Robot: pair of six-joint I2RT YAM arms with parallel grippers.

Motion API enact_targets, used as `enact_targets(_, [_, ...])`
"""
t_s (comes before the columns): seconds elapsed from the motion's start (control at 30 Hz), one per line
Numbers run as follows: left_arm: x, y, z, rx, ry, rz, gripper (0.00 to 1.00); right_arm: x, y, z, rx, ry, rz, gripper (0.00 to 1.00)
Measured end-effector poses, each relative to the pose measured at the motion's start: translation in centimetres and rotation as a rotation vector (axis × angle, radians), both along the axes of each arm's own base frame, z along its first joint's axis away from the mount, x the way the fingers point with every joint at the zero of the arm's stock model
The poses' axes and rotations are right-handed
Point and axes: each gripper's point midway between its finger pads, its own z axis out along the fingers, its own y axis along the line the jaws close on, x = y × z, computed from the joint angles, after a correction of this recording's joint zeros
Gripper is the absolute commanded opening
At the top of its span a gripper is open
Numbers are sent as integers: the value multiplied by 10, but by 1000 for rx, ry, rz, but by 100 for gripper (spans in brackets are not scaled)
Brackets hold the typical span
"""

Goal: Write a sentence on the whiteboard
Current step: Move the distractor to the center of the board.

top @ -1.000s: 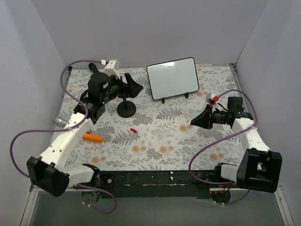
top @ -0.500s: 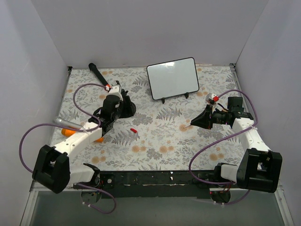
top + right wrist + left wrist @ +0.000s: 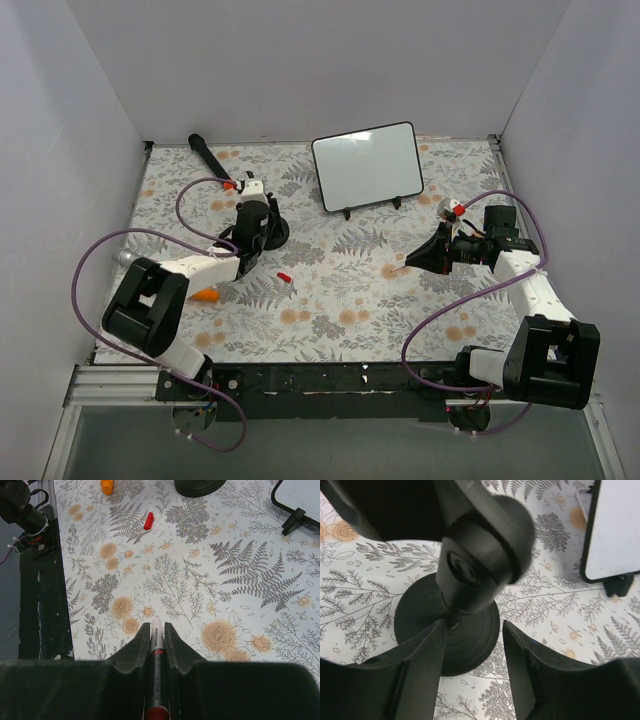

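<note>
White-faced and black-framed, the whiteboard (image 3: 367, 166) stands propped on its small black feet at the far side of a fern-and-flower patterned table (image 3: 340, 320), its glossy face tilted back. Left of the board and nearer the arms, the left gripper (image 3: 472, 630) straddles the stem of a black round-based stand (image 3: 470, 652), its jaws parted, with a clear gap on the stem's right side. Right of the board and nearer the arms, the right gripper (image 3: 156, 627) is clamped on a marker (image 3: 156, 645), whose pale tip pokes out beyond the fingers toward the table's middle. A small red cap (image 3: 284, 275) lies on the cloth in front of the board and to its left, with an orange object (image 3: 205, 294) farther left. A black microphone (image 3: 205, 153) lies left of the board near the back wall
</note>
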Motion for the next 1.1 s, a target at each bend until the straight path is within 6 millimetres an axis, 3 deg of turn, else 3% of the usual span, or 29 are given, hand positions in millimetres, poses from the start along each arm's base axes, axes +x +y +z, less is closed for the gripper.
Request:
enact_targets(0.1, [7,6,-8,22,3,30,47,0,0,0,0,-1,0,1])
enact_targets(0.23, [21,15,-15,36,3,68,38,0,0,0,-1,1,0,1])
enact_targets(0.27, [25,16,-16,39,2,73,25,0,0,0,-1,1,-1,1])
enact_targets(0.3, [28,17,-16,40,0,75,19,0,0,0,-1,1,-1,1])
enact_targets(0.4, [36,20,-14,64,-14,84,8,0,0,-1,-4,-1,-1,1])
enact_targets(0.63, [40,41,-11,97,-16,111,0,0,-1,-1,-7,-9,0,1])
enact_targets(1.0, [49,179,11,218,-11,378,0,0,-2,1,-8,-11,1,1])
enact_targets(1.1, [64,215,17,224,-11,448,2,0,-2,2,-10,-16,4,1])
